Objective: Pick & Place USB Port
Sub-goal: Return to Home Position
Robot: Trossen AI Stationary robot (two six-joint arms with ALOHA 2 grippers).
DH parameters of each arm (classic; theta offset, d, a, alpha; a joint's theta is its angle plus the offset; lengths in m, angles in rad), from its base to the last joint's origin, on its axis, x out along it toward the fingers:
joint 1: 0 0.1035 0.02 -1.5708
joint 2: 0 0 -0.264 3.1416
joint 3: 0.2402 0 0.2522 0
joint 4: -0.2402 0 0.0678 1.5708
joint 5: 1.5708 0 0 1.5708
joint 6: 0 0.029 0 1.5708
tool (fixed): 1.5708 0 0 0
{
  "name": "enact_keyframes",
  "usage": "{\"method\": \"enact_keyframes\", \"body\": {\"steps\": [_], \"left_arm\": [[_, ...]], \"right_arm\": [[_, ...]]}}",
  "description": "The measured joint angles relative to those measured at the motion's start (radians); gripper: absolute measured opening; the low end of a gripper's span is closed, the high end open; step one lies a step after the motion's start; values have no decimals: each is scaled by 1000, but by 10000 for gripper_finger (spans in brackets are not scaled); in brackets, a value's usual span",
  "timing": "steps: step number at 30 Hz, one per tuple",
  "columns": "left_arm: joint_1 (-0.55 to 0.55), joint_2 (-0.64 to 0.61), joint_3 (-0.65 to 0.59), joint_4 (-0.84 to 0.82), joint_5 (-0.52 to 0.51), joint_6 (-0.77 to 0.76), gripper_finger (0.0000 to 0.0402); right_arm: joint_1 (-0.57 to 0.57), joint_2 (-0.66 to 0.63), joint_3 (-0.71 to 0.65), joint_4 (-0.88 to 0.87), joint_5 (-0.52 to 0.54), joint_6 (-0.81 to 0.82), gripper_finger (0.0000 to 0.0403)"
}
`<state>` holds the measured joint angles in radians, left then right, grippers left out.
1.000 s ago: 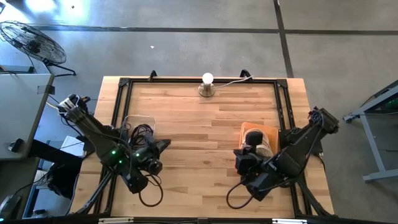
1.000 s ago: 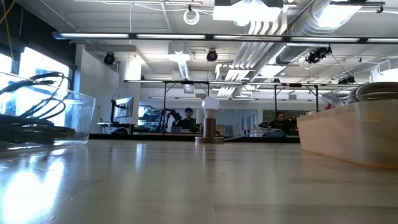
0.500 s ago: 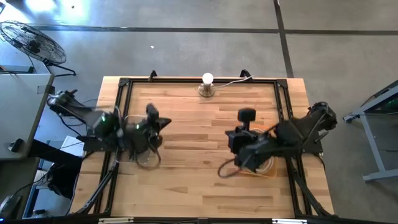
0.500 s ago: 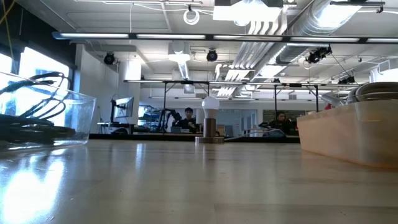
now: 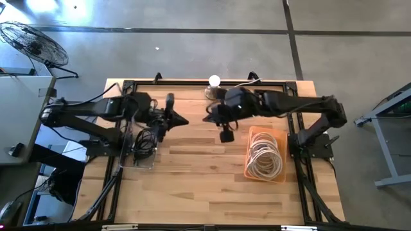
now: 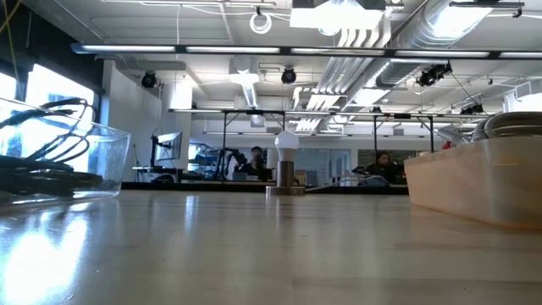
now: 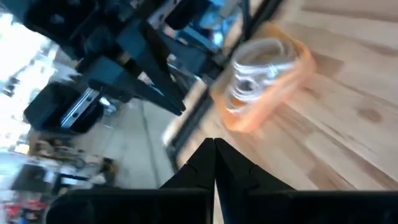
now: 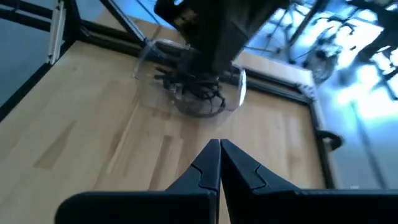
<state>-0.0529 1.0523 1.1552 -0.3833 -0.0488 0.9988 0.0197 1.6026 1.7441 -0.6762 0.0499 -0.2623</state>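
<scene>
A clear bin of black cables (image 5: 144, 142) stands on the table's left side, also seen in the low view (image 6: 59, 157) and the right wrist view (image 8: 193, 90). An orange bin of coiled white cables (image 5: 266, 154) stands on the right side, and the left wrist view (image 7: 261, 78) shows it too. My left gripper (image 5: 185, 120) (image 7: 214, 143) is shut and empty, above the table's middle, right of the clear bin. My right gripper (image 5: 207, 119) (image 8: 219, 144) is shut and empty, facing it from the right. No single USB part shows apart from the cables.
A white bulb on a round base (image 5: 214, 87) (image 6: 286, 161) stands at the far edge's middle, with its cord running right. A black frame (image 5: 122, 102) runs around the table. Bare wood lies between the bins (image 5: 199, 173). People sit in the room beyond (image 6: 254, 161).
Both arms have unfolded from near the table's near edge and swung up and toward the far middle. The two grippers now face each other above the table's centre. With the right arm gone, the orange bin's white cables show. Both bins kept still.
</scene>
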Motion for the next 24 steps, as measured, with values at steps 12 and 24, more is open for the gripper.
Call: {"method": "enact_keyframes", "body": {"steps": [12, 24], "left_arm": [[190, -65, -284, 136, 277, 56, 0], [324, -310, -502, 260, 435, 38, 0]], "right_arm": [[-177, -73, -477, 426, -314, -40, 0], [-168, -604, -893, 511, -266, -15, 0]]}}
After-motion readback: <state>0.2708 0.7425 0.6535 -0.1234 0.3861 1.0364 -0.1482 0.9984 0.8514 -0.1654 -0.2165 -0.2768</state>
